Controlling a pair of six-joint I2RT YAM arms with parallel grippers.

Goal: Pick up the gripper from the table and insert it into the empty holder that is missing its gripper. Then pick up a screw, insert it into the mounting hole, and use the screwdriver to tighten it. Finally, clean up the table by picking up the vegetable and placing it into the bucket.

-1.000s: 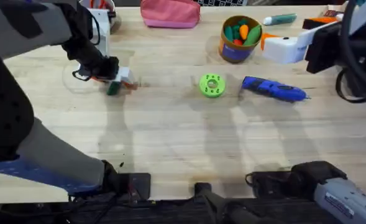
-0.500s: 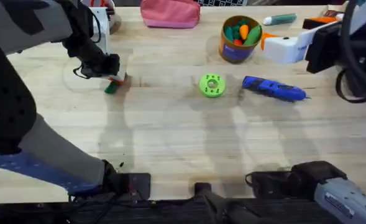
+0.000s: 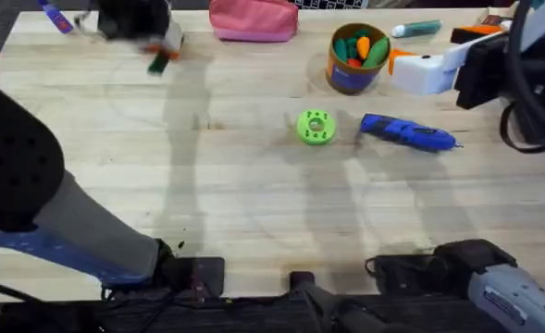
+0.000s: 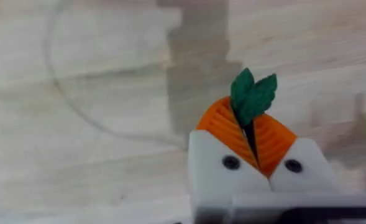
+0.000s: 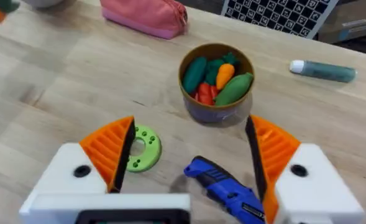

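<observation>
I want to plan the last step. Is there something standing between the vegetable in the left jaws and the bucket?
Only the pink pouch lies near that line, at the table's far edge. The vegetable, held in the left gripper, is off the table, and the bucket is open on top.

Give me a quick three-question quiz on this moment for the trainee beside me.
1. True or false: the left gripper is shut on the vegetable.
2. Which lies nearer the screwdriver: A, the green disc, or B, the pink pouch?
3. Fill in: the right gripper is ____.

Key: 1 true, leafy end poking out between the orange pads. 2 A. 3 open, hanging above the table in front of the bucket.
</observation>
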